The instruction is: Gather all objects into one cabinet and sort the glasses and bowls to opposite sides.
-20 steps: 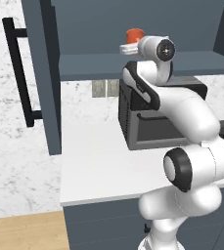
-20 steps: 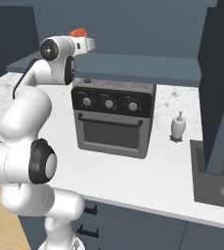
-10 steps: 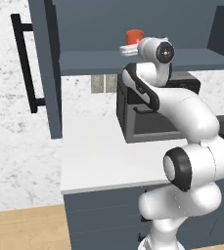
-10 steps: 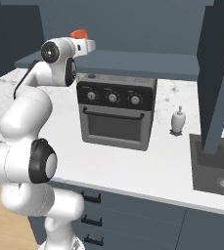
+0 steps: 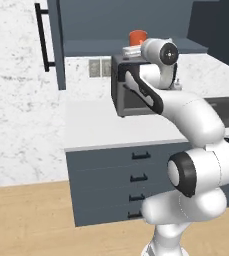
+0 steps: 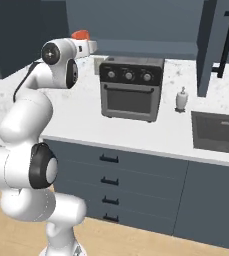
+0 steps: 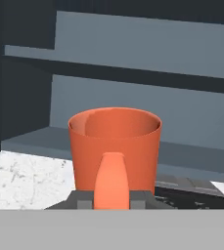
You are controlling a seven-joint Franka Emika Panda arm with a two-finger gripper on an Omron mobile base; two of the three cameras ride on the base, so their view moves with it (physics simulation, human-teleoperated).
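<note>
Views were shifted as the base drove; orange mug point(image 7: 114, 149) stayed clamped in the gripper point(image 7: 112, 200), upright, mouth up, handle toward the hand, raised above the countertop oven point(image 6: 131, 87) before the open cabinet point(image 5: 131, 22).

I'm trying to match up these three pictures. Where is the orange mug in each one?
Left base view: orange mug at top centre, above the black countertop oven.
Right base view: its orange top peeks up at upper left, left of the oven.
Hand view: dead centre, handle facing the camera, gripped.
Shared landmark: the oven.
</note>
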